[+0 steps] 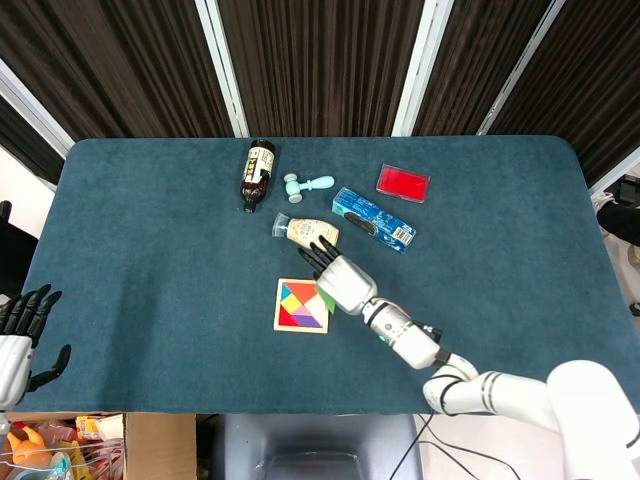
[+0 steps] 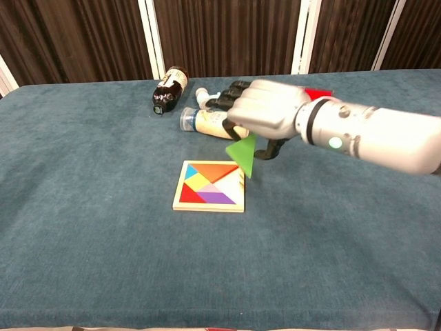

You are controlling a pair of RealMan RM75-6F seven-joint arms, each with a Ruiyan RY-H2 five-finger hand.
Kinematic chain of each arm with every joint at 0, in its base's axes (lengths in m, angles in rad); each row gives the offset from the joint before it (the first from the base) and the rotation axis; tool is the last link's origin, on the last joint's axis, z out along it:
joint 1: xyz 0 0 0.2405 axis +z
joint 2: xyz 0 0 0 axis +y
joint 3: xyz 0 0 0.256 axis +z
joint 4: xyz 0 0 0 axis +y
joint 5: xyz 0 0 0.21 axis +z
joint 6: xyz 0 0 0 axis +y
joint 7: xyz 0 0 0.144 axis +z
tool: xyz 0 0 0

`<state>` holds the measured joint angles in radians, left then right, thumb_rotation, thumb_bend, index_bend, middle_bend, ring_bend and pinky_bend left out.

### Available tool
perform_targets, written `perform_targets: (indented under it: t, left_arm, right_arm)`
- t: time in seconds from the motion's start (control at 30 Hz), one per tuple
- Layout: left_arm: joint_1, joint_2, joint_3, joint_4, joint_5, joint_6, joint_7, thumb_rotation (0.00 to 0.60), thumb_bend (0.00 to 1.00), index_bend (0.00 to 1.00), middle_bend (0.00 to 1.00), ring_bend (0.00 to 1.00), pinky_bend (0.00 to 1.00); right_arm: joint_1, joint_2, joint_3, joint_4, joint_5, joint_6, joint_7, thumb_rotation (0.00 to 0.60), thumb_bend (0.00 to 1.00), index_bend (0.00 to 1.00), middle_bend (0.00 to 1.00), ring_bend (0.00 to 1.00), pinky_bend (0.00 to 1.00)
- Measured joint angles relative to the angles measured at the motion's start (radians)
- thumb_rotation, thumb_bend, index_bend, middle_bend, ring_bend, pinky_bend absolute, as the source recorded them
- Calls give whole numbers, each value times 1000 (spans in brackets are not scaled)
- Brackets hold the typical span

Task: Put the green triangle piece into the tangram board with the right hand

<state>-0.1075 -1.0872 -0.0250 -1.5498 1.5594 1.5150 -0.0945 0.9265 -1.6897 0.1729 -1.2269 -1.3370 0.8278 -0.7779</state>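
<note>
My right hand (image 2: pixel 265 114) (image 1: pixel 340 279) holds the green triangle piece (image 2: pixel 242 156) (image 1: pixel 326 301) in the air, point down, just above the right edge of the tangram board (image 2: pixel 209 186) (image 1: pixel 302 305). The wooden board lies flat mid-table, filled with several coloured pieces and showing a bare strip along its right side. My left hand (image 1: pixel 22 335) hangs off the table's near left corner, fingers spread, holding nothing.
Behind the board lie a cream bottle (image 1: pixel 310 233), a dark bottle (image 1: pixel 256 174), a pale blue toy hammer (image 1: pixel 307 184), a blue biscuit pack (image 1: pixel 373 219) and a red box (image 1: pixel 403 183). A cardboard box (image 1: pixel 60 445) sits below the table's left corner.
</note>
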Motion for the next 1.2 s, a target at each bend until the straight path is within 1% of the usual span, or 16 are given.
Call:
perform_targets:
  t: [0.17, 0.37, 0.8, 1.2]
  left_arm:
    - [-2, 2, 2, 3, 3, -5, -6, 600, 434, 0, 0, 0, 72]
    - [1, 2, 5, 5, 13, 4, -9, 600, 434, 0, 0, 0, 72]
    - [4, 2, 13, 9, 26, 6, -11, 600, 433, 0, 0, 0, 72]
    - [2, 0, 9, 12, 23, 5, -15, 600, 433, 0, 0, 0, 72]
  right_arm:
    - [19, -73, -12, 73, 5, 4, -17, 600, 458, 681, 0, 0, 0]
    - [32, -119, -23, 113, 11, 11, -32, 600, 458, 680, 0, 0, 0]
    - [33, -142, -28, 126, 44, 16, -54, 600, 457, 672, 0, 0, 0]
    - [34, -150, -36, 123, 58, 24, -72, 600, 458, 668, 0, 0, 0]
